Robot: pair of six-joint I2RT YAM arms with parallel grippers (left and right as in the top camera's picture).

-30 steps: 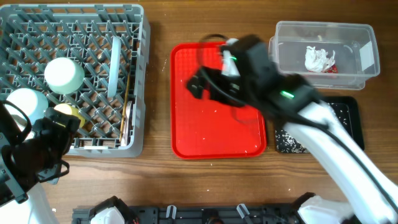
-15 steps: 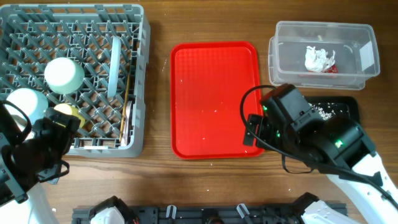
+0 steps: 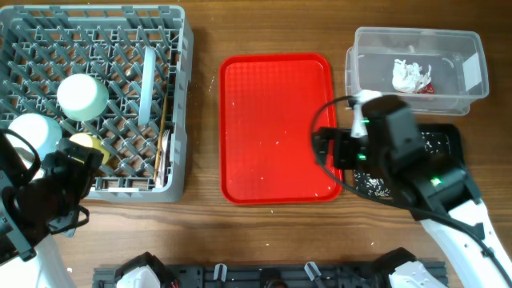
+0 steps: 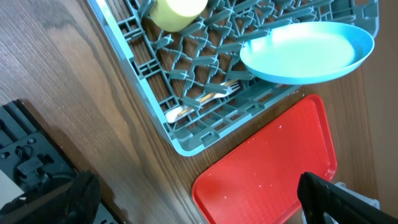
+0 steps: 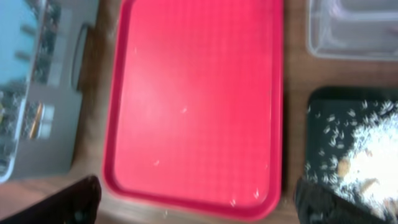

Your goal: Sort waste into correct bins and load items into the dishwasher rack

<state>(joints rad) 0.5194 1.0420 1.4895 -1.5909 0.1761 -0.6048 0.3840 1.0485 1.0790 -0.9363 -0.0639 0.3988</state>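
Dishwasher rack [image 3: 96, 11]: a grey pegged crate at the far left of the table, holding all the dishes.
Red tray [image 3: 272, 120]: flat at the centre, with a few white specks on it.
Right gripper [image 5: 199, 208]: fingers spread wide with nothing between them, above the red tray's right edge and beside the black tray.
Left gripper [image 4: 196, 202]: fingers wide apart and empty, by the rack's near corner.
Clear tub [image 3: 376, 72]: at the far right, beyond the right gripper.
Black tray [image 3: 450, 140]: just right of the red tray, partly under the right arm.
Plate [image 3: 148, 76]: on edge between pegs in the rack.
Bowls [image 3: 82, 96] [image 3: 36, 132]: upside down in the rack's left part.
Yellow cup [image 3: 86, 146]: in the rack, near the left gripper.
Wrapper [image 3: 412, 76]: crumpled, inside the clear tub.
Rice [image 5: 367, 155]: heaped in the black tray, beside the right gripper's right finger.
Fork [image 4: 205, 99] and chopstick [image 3: 164, 136]: lying along the rack's right side.
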